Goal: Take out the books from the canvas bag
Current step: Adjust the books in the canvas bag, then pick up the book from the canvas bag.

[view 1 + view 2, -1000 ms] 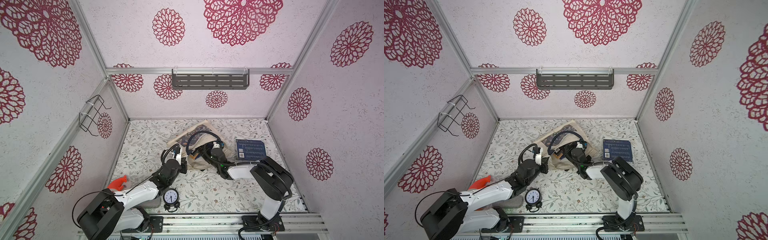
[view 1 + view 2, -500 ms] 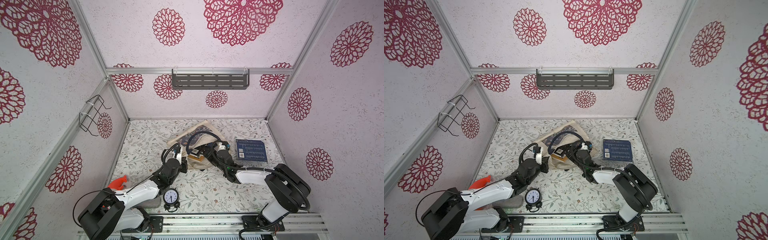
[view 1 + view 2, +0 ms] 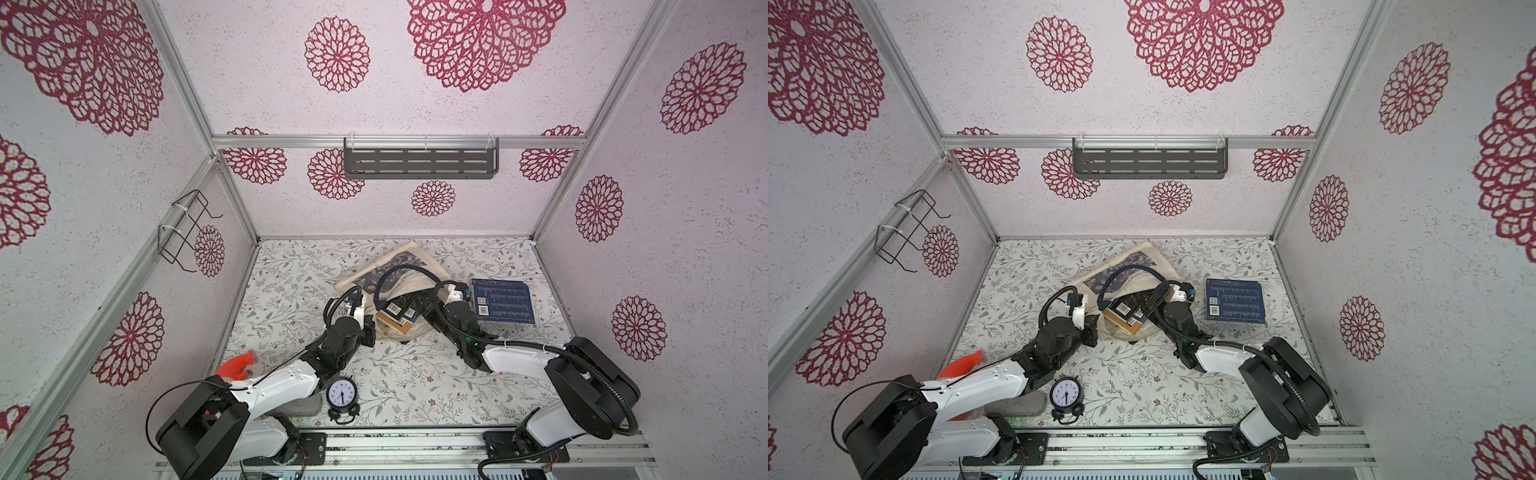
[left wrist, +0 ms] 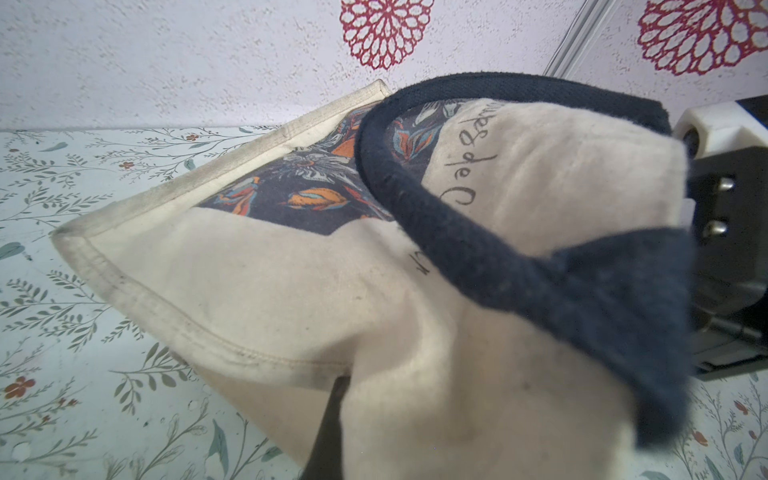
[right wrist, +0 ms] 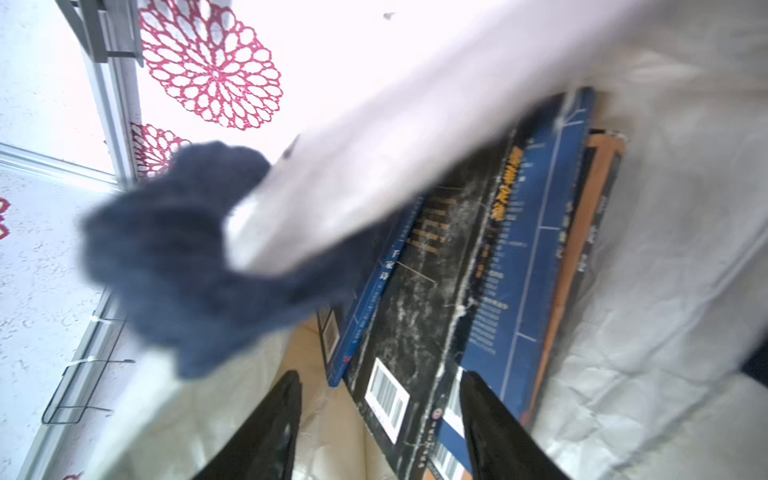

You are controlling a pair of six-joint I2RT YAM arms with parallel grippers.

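1. Now the left hand (image 3: 369, 332) is pinching the near lip of the canvas bag (image 4: 270, 291), clenched on the cloth. It should be holding that lip high and steady so the mouth gapes wide.
2. Just beyond, the right hand (image 5: 380, 378) is hanging released at the mouth, its fingers (image 5: 270, 428) straddling the barcode corner of the black book (image 5: 415, 291). It should be reaching deeper before closing, and taking one cover only.
3. Further in, the books (image 3: 397, 311) are lying stacked in the open mouth, so the pull should be running flat along the covers.
4. The navy strap (image 5: 187, 249) is drooping close above them, probably risking a snag.
5. Farthest, one navy book (image 3: 503, 301) is already lying out on the desk (image 3: 415, 386), beside the bag.
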